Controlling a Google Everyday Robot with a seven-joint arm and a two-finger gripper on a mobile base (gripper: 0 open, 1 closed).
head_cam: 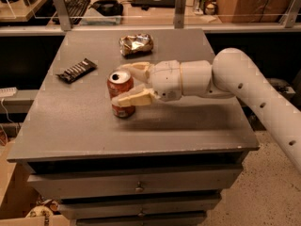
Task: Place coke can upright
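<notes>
The red coke can (119, 87) with its silver top stands upright on the grey cabinet top (84, 131), left of centre. My gripper (125, 84) reaches in from the right on the white arm (244, 79). Its two tan fingers sit on either side of the can. One finger (137, 70) is behind the can near its top, and the other finger (135, 98) crosses the can's front. The gripper is opening around the can, and the can's base rests on the surface.
A crumpled silver-and-orange wrapper (136, 44) lies at the back centre. A flat dark candy bar (76, 70) lies at the back left. The cabinet has drawers (137, 187) below its front edge. A railing and desks with a keyboard (75, 4) stand behind.
</notes>
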